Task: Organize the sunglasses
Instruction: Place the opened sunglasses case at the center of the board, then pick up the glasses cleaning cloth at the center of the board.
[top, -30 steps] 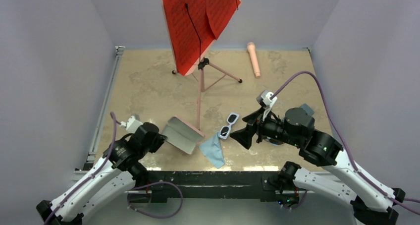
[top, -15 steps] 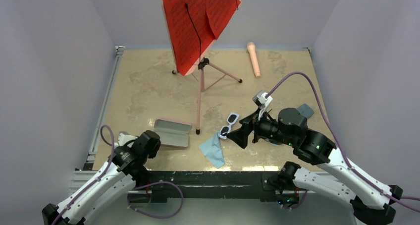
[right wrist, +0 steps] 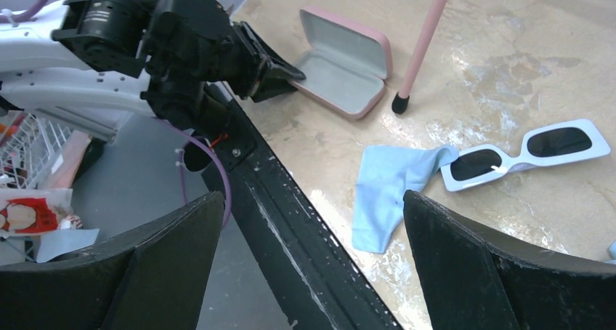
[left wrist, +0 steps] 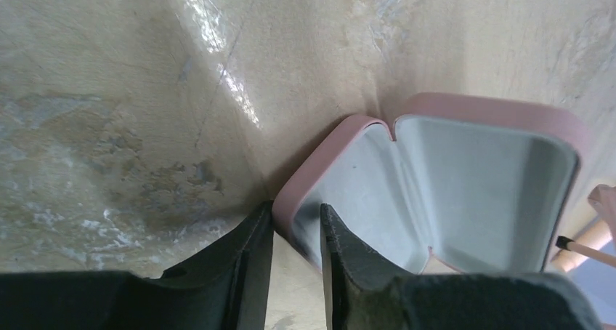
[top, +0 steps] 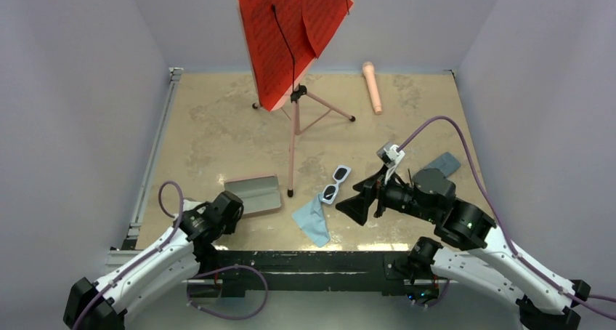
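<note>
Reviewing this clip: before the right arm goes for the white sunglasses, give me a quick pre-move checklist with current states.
1. Pink case open and empty: ok.
2. Left gripper on the case: ok, rim sits between its fingers.
3. Right gripper open: ok, jaws wide apart.
4. White sunglasses clear of clutter: not ok, blue cloth corner touches one end.
5. Sunglasses arms folded: cannot tell.
6. Path to case: not ok, stand leg foot is planted between them.

The beige table [top: 218,126] carries white sunglasses [top: 336,184], a blue cloth [top: 311,219], an open pink case [top: 253,194], a stand [top: 293,148].
</note>
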`<state>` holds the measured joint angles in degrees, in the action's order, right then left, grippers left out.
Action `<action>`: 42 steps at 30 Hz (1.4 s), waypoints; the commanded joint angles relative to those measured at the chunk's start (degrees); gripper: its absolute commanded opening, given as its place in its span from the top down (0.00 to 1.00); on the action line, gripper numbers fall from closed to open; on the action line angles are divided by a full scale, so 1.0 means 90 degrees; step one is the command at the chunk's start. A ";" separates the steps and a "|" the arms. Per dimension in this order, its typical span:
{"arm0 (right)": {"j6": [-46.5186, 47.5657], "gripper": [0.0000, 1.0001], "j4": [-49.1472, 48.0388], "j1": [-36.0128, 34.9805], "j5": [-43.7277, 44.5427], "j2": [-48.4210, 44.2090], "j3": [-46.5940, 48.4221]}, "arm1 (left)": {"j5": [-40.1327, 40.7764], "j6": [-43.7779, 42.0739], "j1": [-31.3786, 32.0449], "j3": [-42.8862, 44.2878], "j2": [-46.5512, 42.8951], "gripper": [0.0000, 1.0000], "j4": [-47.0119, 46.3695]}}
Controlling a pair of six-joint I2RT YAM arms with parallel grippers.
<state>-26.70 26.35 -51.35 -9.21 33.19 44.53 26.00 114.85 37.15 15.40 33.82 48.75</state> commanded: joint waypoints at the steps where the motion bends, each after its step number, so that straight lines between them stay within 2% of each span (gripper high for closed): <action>1: -0.0242 0.02 -0.0279 -0.0007 -0.0105 -0.0184 -0.0087 | -0.0417 -0.0205 -0.0011 0.0357 0.0877 0.69 -0.0298; 4: -0.0306 0.02 -0.0284 -0.0008 -0.0155 -0.0258 -0.0123 | -0.0563 -0.0375 -0.0014 0.0663 0.1410 0.68 -0.0280; 9: -0.0355 0.02 -0.0190 -0.0012 -0.0109 -0.0300 -0.0160 | -0.0869 -0.0499 -0.0016 0.0786 0.1609 0.48 -0.0110; 14: -0.0538 0.02 -0.0081 -0.0012 0.0172 -0.0287 -0.0225 | -0.1057 -0.0802 -0.0009 0.0663 0.1111 0.31 0.0023; 16: -0.0638 0.02 -0.0036 -0.0012 0.0317 -0.0249 -0.0271 | -0.1167 -0.0901 -0.0006 0.0654 0.0864 0.22 0.0080; 22: -0.1080 0.02 0.0239 -0.0009 0.0790 0.0011 -0.0517 | -0.1201 -0.0984 -0.0006 0.1297 0.0330 0.08 0.1619; 25: -0.1520 0.02 0.0212 -0.0013 0.0995 0.0215 -0.0707 | -0.1372 -0.1479 -0.0006 0.1452 -0.0042 0.00 0.1852; 30: -0.1883 0.04 -0.0176 -0.0012 0.0895 0.1059 -0.1048 | -0.1808 -0.2960 -0.0006 0.1938 -0.0439 0.00 0.1632; 32: -0.1869 0.04 -0.0364 -0.0118 0.0700 0.1475 -0.1130 | -0.1803 -0.3271 -0.0004 0.2294 -0.0498 0.00 0.1937; 34: -0.1636 0.04 -0.0439 -0.0774 0.0936 0.1909 -0.1014 | -0.1653 -0.3666 -0.0001 0.2630 -0.0543 0.00 0.2177; 37: -0.1458 0.05 0.0319 -0.2062 0.2172 0.2786 -0.0239 | -0.1240 -0.3830 -0.0006 0.2881 -0.0538 0.00 0.2721; 42: -0.1281 0.20 0.1457 -0.2907 0.2717 0.4762 0.0950 | -0.0823 -0.3818 -0.0006 0.2922 -0.0557 0.00 0.3015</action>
<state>-39.83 32.71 -73.84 7.53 66.67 45.28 14.63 83.53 37.15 40.40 29.10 70.81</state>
